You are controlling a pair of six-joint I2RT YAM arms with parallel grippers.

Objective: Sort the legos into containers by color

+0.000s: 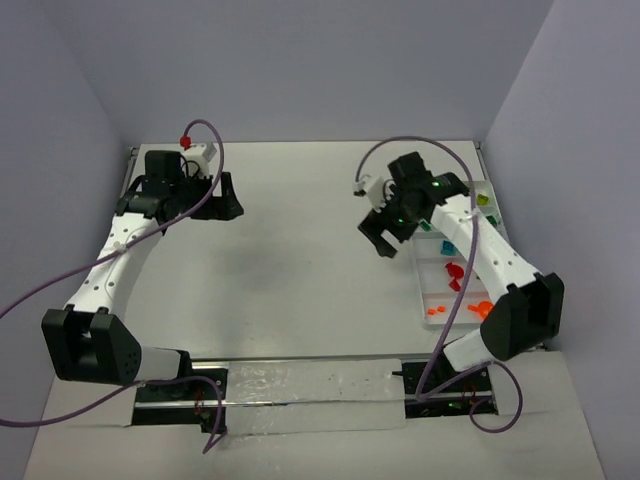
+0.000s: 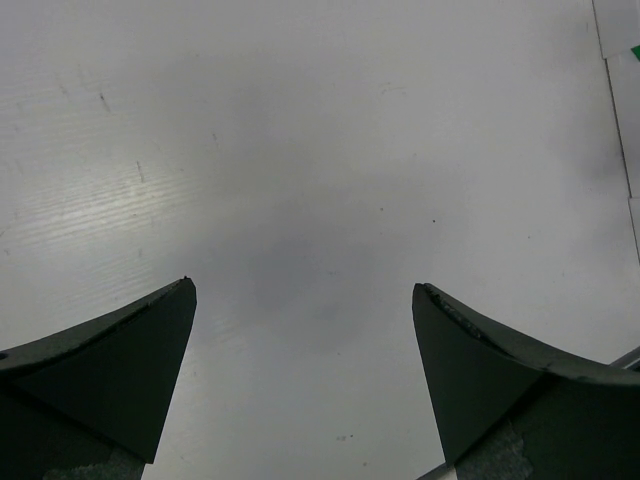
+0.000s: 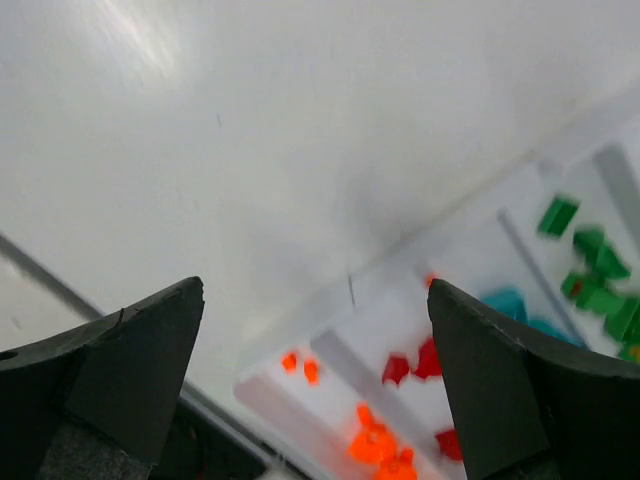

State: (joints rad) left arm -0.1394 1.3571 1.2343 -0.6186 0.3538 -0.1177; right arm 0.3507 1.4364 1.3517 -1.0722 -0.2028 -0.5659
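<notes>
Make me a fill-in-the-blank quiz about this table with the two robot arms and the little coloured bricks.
1. The divided white tray lies beside the ____ arm.
2. Between the orange legos and the teal legos lie the ____ ones.
3. The legos at the tray's far end are ____.
4. The left gripper and right gripper both stand ____, holding nothing.
Missing words: right; red; yellow; open.

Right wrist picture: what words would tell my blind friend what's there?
The right tool is open and empty above a white table. Beyond it, blurry, a white tray holds orange legos, red legos, teal legos and green legos.
</notes>
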